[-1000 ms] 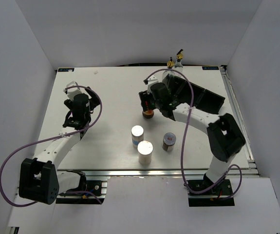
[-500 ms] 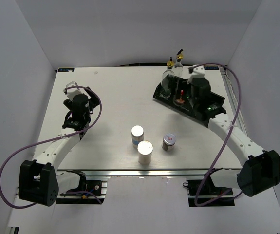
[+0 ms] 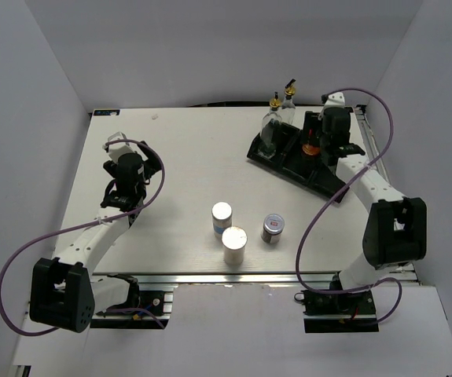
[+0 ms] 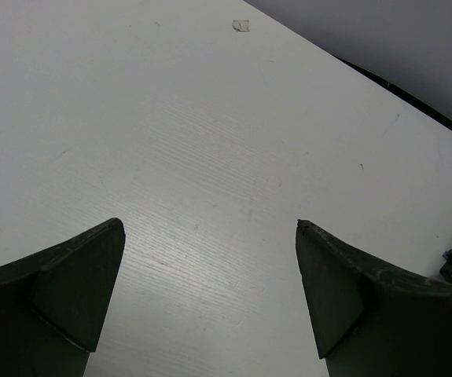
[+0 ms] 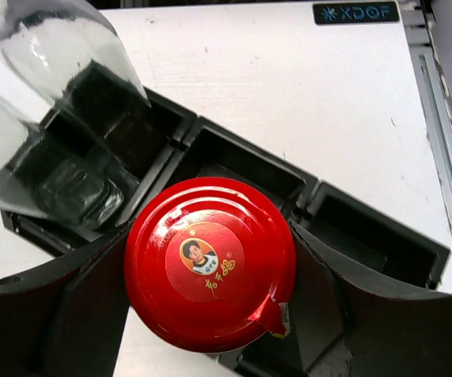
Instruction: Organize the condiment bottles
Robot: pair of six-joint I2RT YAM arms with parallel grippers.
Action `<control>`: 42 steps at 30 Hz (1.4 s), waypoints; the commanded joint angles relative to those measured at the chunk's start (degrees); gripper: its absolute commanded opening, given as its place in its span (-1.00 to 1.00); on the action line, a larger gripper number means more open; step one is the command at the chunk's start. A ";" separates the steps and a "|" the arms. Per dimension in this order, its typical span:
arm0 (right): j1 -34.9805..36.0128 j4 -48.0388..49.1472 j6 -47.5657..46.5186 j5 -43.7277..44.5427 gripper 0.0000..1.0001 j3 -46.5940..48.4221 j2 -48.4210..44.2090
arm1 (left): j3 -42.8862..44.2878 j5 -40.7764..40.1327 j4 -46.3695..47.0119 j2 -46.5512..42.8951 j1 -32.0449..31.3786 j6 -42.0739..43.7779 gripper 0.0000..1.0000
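My right gripper [image 5: 211, 261] is shut on the dark red-lidded jar [image 5: 210, 263], one finger on each side of its lid. It holds the jar [image 3: 310, 148] over the middle of the long black tray [image 3: 288, 166]. Two glass cruets [image 3: 270, 130] [image 3: 288, 112] with gold spouts stand in the tray's left end; in the right wrist view they are the cruets [image 5: 68, 47] [image 5: 1, 149]. Two white-topped shakers [image 3: 222, 213] [image 3: 234, 239] and a silver-lidded jar [image 3: 273, 227] stand mid-table. My left gripper [image 4: 210, 228] hangs open over bare table at the left [image 3: 126, 174].
Open tray compartments [image 5: 367, 236] lie right of the held jar. A metal rail [image 3: 383, 184] runs along the table's right edge, just beyond the tray. White walls close in the table on the left, right and back.
My right arm lifted the red-lidded jar from mid-table and carried it back and right, over the tray. The left arm has not moved.
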 commanded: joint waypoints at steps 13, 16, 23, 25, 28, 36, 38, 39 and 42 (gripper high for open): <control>-2.55 17.67 -4.33 0.09 -0.73 7.77 12.34 | -0.24 0.91 1.42 -1.52 0.30 0.94 0.96; -3.60 17.95 -5.57 -2.46 -0.53 10.14 16.30 | -0.23 0.99 1.33 -1.52 0.38 1.03 0.96; -4.22 20.49 -1.26 -4.57 0.60 6.73 15.52 | -0.50 1.26 1.69 -1.88 0.30 1.29 0.96; -4.22 20.23 -0.82 -3.96 0.75 4.97 14.11 | -0.41 1.43 1.69 -1.79 0.38 1.29 0.96; -4.22 18.48 -0.73 -2.47 0.79 4.08 11.04 | -0.41 1.70 1.69 -1.70 0.30 1.20 0.96; -4.13 3.31 0.93 -1.39 0.79 3.91 -1.17 | -0.32 2.40 1.16 -1.96 0.30 1.20 0.96; -3.26 -1.45 2.68 -4.47 0.79 2.07 -6.42 | -0.15 2.57 0.81 -1.96 0.30 1.20 0.96; -2.21 -7.74 3.22 -4.66 0.79 1.37 -8.20 | -0.06 2.75 0.72 -1.88 0.30 1.20 0.96; 6.65 -15.70 2.43 2.15 0.79 -2.23 -14.27 | -0.23 3.89 1.07 -1.61 0.30 1.11 0.96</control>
